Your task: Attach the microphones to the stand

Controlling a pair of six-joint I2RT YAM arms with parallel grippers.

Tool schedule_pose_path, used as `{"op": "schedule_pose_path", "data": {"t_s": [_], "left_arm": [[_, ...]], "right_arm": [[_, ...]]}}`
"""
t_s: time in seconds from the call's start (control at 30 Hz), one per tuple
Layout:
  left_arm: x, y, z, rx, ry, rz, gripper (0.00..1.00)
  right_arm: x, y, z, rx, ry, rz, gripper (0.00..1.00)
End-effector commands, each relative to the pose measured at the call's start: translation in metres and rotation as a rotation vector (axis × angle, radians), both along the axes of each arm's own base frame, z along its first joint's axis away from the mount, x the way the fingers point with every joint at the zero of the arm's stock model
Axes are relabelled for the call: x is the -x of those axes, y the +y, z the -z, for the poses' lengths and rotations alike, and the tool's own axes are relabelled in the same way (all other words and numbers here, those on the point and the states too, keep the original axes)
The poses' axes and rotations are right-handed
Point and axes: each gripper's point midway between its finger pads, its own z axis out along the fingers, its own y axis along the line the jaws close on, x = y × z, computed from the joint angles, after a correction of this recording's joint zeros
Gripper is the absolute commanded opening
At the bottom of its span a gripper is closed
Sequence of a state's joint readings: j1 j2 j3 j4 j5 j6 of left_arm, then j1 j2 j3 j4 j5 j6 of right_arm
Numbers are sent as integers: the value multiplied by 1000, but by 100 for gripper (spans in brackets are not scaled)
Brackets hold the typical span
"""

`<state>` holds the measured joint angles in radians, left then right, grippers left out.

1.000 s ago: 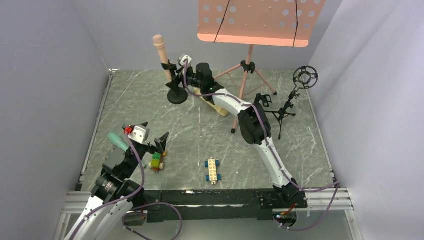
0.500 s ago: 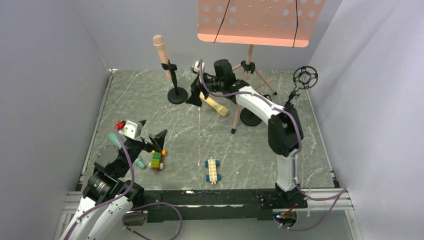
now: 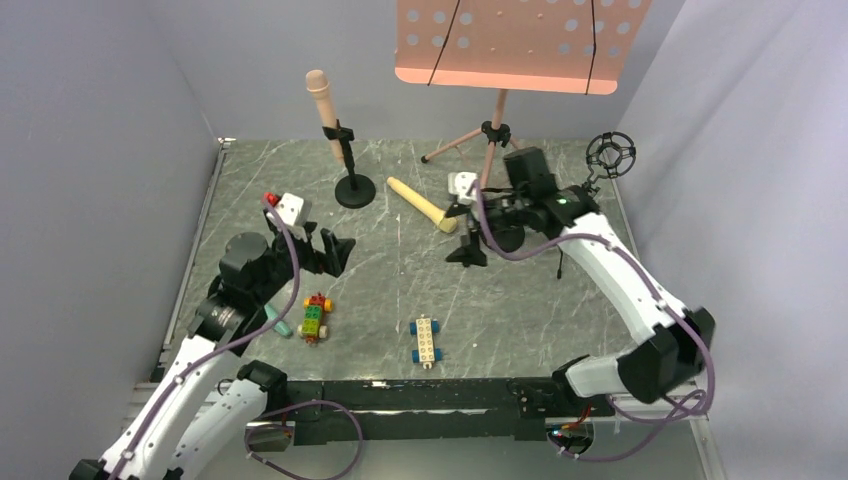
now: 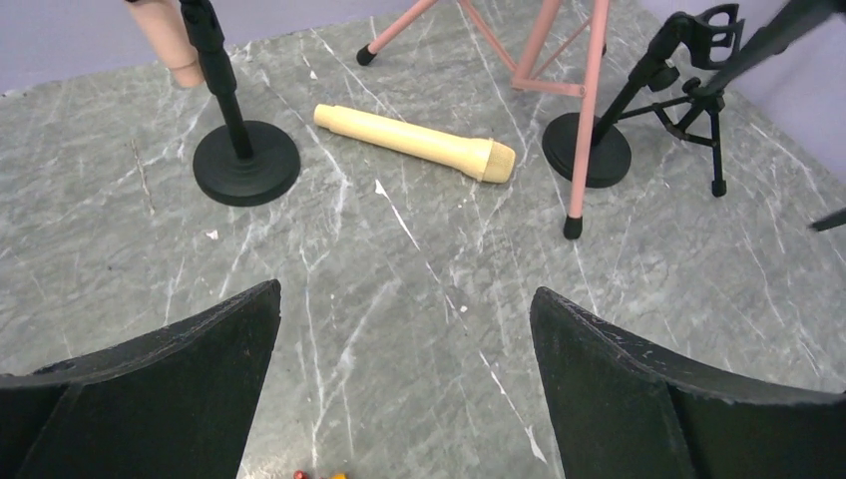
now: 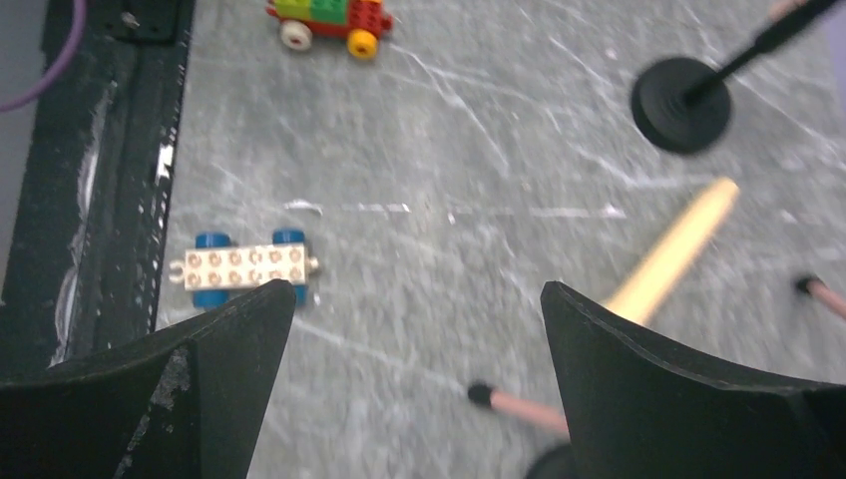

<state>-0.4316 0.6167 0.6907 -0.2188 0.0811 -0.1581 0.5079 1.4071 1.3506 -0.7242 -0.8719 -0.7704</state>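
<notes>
Microphones: neither gripper holds one; one sits clipped in a stand and two lie on the counter.
Left gripper (image 3: 322, 250): released and spread wide, holding nothing; two matte black wedge-shaped fingers (image 4: 150, 389) hang over bare counter.
Right gripper (image 3: 465, 235): also wide apart and empty, with the same dull black tapered fingers (image 5: 688, 389), above the counter near the pale yellow microphone.
Counter (image 3: 400, 290): flat grey stone-look slab with white veins.
Teal-green microphone (image 3: 279, 323): only a small smooth end shows from under the left arm; it lies on the counter just beside the coloured brick car (image 3: 315, 318).
Pale yellow microphone (image 4: 414, 143): a smooth tapered stick with a blunt, wider head, lying flat between the two round stand bases.
Pink microphone (image 3: 320, 100): a tapered stick with a rounded top, standing nearly upright and slightly tilted in a black clip at the back left.
Its stand (image 3: 353, 190): a thin black pole on a flat round disc.
Second round-base stand (image 4: 587, 150): a black disc and a slanted pole topped by an empty U-shaped clip.
Tripod stand (image 3: 610, 153): thin black legs with a ring-shaped wire cradle on top, at the back right.
Music stand (image 3: 520, 40): a salmon-pink perforated sheet on slim pink tripod legs.
White and blue brick car (image 3: 425, 340): a studded block on wheels near the front edge.
</notes>
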Motion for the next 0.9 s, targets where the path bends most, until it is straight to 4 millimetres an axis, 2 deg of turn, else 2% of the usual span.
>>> {"op": "schedule_pose_path", "data": {"t_s": [0.0, 0.17, 0.3, 0.33, 0.43, 0.57, 0.73, 0.87], "left_arm": [[-9, -15, -39, 34, -68, 100, 99], [-21, -4, -21, -116, -46, 68, 99], [-20, 6, 6, -206, -62, 52, 99], [-20, 7, 10, -212, -73, 53, 99], [-14, 10, 9, -247, -71, 64, 99], [-14, 14, 7, -266, -89, 53, 99], [-9, 5, 5, -244, -95, 103, 99], [-7, 2, 4, -230, -97, 119, 99]], "right_arm": [[10, -54, 0, 48, -13, 81, 100], [12, -91, -17, -29, -22, 227, 100], [-11, -132, -27, -65, -15, 453, 100], [-18, -144, -30, -83, -12, 512, 100], [-25, -166, -39, -183, 9, 577, 100], [-35, -190, -31, -292, 31, 660, 100], [-55, -214, -4, -224, -1, 766, 100], [-72, -223, -6, -253, 40, 850, 98]]}}
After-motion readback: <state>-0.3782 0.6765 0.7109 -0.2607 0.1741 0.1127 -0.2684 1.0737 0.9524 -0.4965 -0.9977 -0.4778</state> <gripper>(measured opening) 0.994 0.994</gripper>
